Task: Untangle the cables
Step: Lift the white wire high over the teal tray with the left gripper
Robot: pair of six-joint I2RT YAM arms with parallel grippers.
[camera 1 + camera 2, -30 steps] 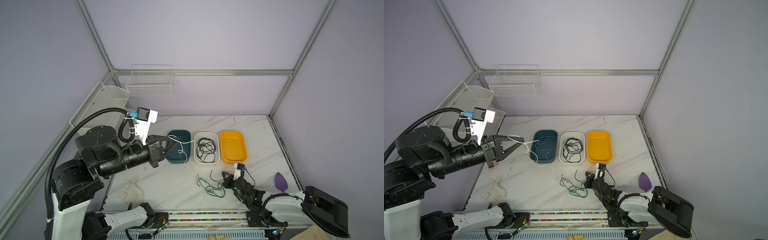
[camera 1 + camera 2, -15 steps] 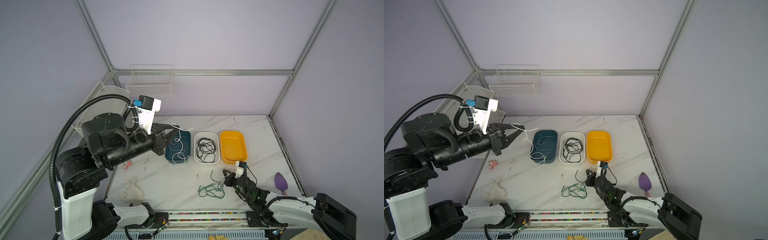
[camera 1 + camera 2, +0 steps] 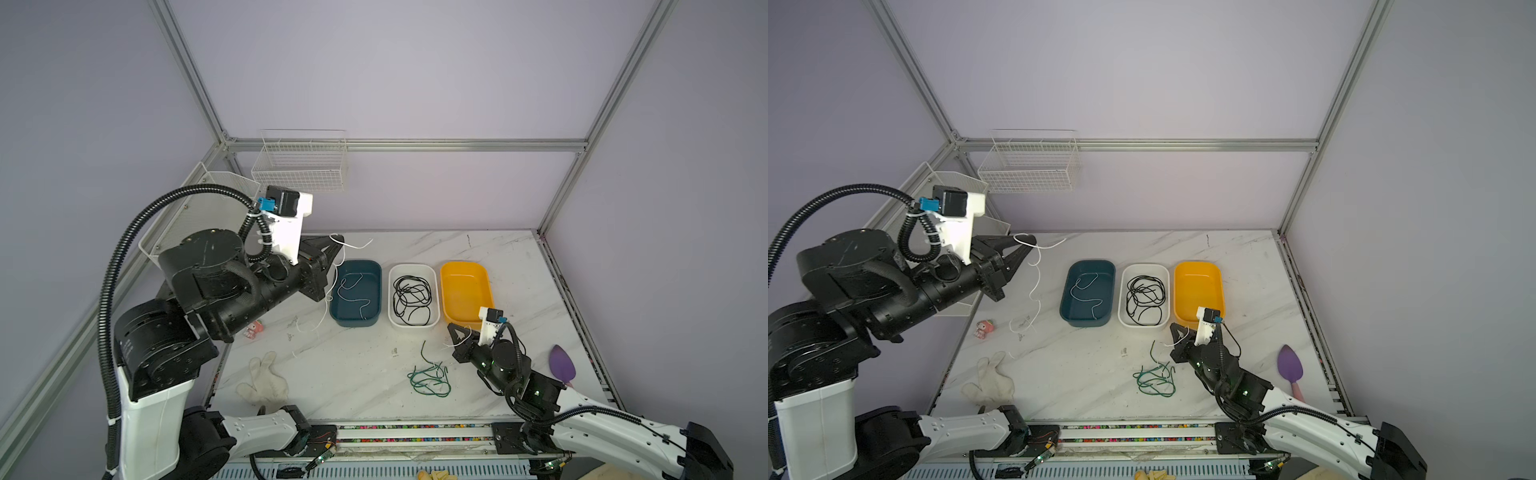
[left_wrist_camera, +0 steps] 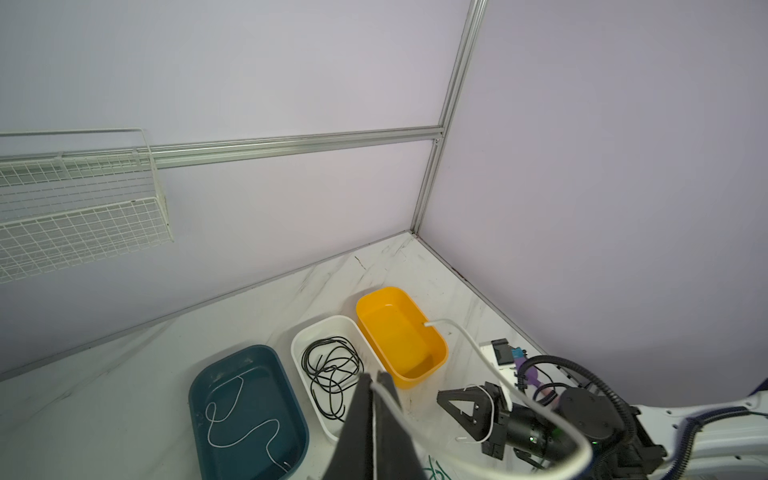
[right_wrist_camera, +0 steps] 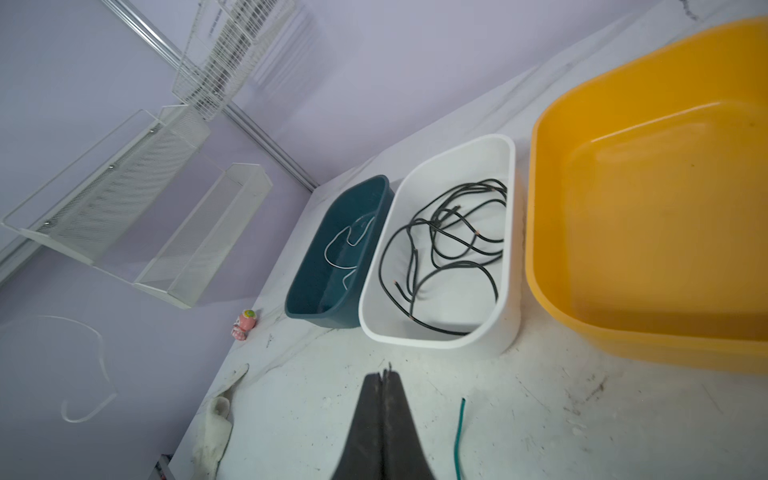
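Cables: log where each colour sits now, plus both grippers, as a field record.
left gripper: raised, shut on hanging white cable, which hangs clear of the table
right gripper: low, shut; short white wire at its tip, grip unclear
teal bin: one loose white cable
white bin: black cables
yellow bin: no cable inside
green cables: tangled on the table beside the right gripper

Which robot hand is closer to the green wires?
Right. The right gripper is just beside the green cables, near the yellow tray; the left gripper is raised far off, past the teal tray.
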